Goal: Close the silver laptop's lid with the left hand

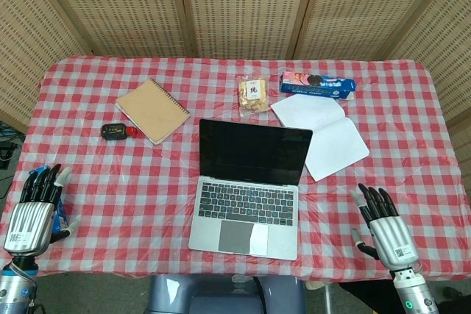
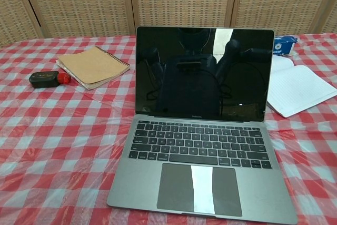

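Observation:
The silver laptop [image 1: 250, 189] [image 2: 202, 125] stands open in the middle of the table, its dark screen upright and facing me. My left hand [image 1: 33, 207] hovers at the table's front left corner, far from the laptop, fingers apart and holding nothing. At the front right edge my right hand [image 1: 384, 229] is likewise spread and empty. Neither hand appears in the chest view.
A brown spiral notebook [image 1: 152, 109] [image 2: 93, 66] and a small black-and-red device [image 1: 116, 131] [image 2: 47, 78] lie left of the laptop. Behind it sit a snack packet [image 1: 252, 95] and a blue biscuit box [image 1: 318, 84]. An open white notebook [image 1: 321, 134] [image 2: 297, 89] lies to the right.

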Robot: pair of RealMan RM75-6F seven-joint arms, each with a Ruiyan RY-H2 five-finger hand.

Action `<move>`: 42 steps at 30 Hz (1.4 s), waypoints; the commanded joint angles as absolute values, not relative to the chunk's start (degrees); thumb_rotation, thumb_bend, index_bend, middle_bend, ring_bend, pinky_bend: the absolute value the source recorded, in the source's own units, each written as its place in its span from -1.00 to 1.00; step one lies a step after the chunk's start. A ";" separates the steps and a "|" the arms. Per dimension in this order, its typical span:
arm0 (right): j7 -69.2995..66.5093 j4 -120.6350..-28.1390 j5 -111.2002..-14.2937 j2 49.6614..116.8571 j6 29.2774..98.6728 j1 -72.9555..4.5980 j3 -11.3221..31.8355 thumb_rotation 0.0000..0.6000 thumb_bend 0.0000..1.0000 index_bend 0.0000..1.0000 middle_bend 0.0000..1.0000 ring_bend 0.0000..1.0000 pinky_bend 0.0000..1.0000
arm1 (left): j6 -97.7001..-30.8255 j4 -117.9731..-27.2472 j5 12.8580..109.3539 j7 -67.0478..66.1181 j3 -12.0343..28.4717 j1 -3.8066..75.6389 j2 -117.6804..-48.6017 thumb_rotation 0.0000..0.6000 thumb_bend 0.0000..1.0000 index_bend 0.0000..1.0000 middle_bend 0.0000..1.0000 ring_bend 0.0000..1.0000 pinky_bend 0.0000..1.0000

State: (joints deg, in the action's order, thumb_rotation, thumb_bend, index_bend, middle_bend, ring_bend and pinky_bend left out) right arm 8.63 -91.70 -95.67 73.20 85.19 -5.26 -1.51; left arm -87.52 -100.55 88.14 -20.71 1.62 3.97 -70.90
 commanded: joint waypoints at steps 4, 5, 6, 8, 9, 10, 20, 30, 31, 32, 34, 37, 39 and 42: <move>8.45 -91.66 -95.82 73.13 85.22 -5.26 -1.60 1.00 0.28 -1.00 -1.00 -1.00 -1.00 | -87.70 -100.80 88.32 -21.34 1.49 3.90 -70.99 1.00 -0.86 -1.00 -1.00 -1.00 -1.00; 8.43 -91.66 -95.87 73.14 85.19 -5.26 -1.64 1.00 0.28 -1.00 -1.00 -1.00 -1.00 | -87.73 -100.84 88.38 -21.33 1.46 3.88 -70.96 1.00 -0.86 -1.00 -1.00 -1.00 -1.00; 8.45 -91.66 -95.91 73.16 85.18 -5.28 -1.65 1.00 0.28 -1.00 -1.00 -1.00 -1.00 | -87.71 -100.87 88.37 -21.39 1.44 3.88 -70.94 1.00 -0.86 -1.00 -1.00 -1.00 -1.00; 8.51 -91.64 -95.93 73.19 85.16 -5.26 -1.69 1.00 0.28 -1.00 -1.00 -1.00 -1.00 | -87.53 -100.89 88.33 -21.66 1.35 3.91 -70.95 1.00 -0.86 -1.00 -1.00 -1.00 -1.00; 8.50 -91.63 -95.91 73.20 85.17 -5.26 -1.68 1.00 0.28 -1.00 -1.00 -1.00 -1.00 | -87.40 -100.98 88.31 -21.79 1.32 3.97 -70.98 1.00 -0.86 -1.00 -1.00 -1.00 -1.00; 8.48 -91.62 -95.89 73.20 85.20 -5.26 -1.64 1.00 0.29 -1.00 -1.00 -1.00 -1.00 | -87.28 -101.05 88.31 -21.87 1.30 4.03 -71.00 1.00 -0.85 -1.00 -1.00 -1.00 -1.00; 8.67 -91.84 -94.88 73.16 85.66 -5.01 -0.95 1.00 0.30 -1.00 -1.00 -1.00 -1.00 | -83.78 -103.01 87.25 -20.93 3.07 6.87 -70.84 1.00 -0.11 -1.00 -1.00 -1.00 -1.00; 9.90 -91.12 -93.09 74.04 84.84 -5.29 0.01 1.00 0.30 -1.00 -1.00 -1.00 -1.00 | -72.79 -108.38 80.52 -23.74 11.88 17.76 -68.37 1.00 0.63 -1.00 -1.00 -1.00 -1.00; 9.92 -91.01 -92.87 74.11 84.71 -5.33 0.10 1.00 0.30 -1.00 -1.00 -1.00 -1.00 | -72.03 -108.53 79.84 -24.18 12.74 18.84 -68.43 1.00 0.72 -1.00 -1.00 -1.00 -1.00; 9.93 -90.86 -92.62 74.18 84.60 -5.36 0.21 1.00 0.30 -1.00 -1.00 -1.00 -1.00 | -71.08 -108.71 78.93 -24.45 13.52 19.91 -68.49 1.00 0.85 -1.00 -1.00 -1.00 -1.00; 10.04 -90.65 -92.26 74.29 84.45 -5.42 0.39 1.00 0.30 -1.00 -1.00 -1.00 -1.00 | -68.49 -109.02 76.96 -23.97 15.28 22.47 -68.58 1.00 0.97 -1.00 -1.00 -1.00 -1.00; 10.14 -90.56 -91.82 74.37 84.32 -5.51 0.65 1.00 0.30 -1.00 -1.00 -1.00 -1.00 | -64.50 -108.45 74.07 -22.05 17.47 26.17 -69.01 1.00 1.00 -1.00 -1.00 -1.00 -1.00; 10.25 -90.47 -91.52 74.41 84.26 -5.55 0.83 1.00 0.30 -1.00 -1.00 -1.00 -1.00 | -62.02 -107.73 72.16 -21.21 18.59 28.48 -69.30 1.00 1.00 -1.00 -1.00 -1.00 -1.00; 10.26 -90.34 -90.96 74.52 83.98 -5.69 1.13 1.00 0.30 -1.00 -1.00 -1.00 -1.00 | -58.01 -106.54 69.38 -20.44 20.15 32.03 -69.72 1.00 1.00 -0.99 -1.00 -1.00 -1.00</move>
State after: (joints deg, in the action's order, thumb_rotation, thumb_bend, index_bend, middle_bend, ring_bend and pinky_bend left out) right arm 10.24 -90.39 -91.05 74.48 84.06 -5.64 1.05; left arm -60.80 -107.58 71.70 -21.47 18.53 29.39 -69.28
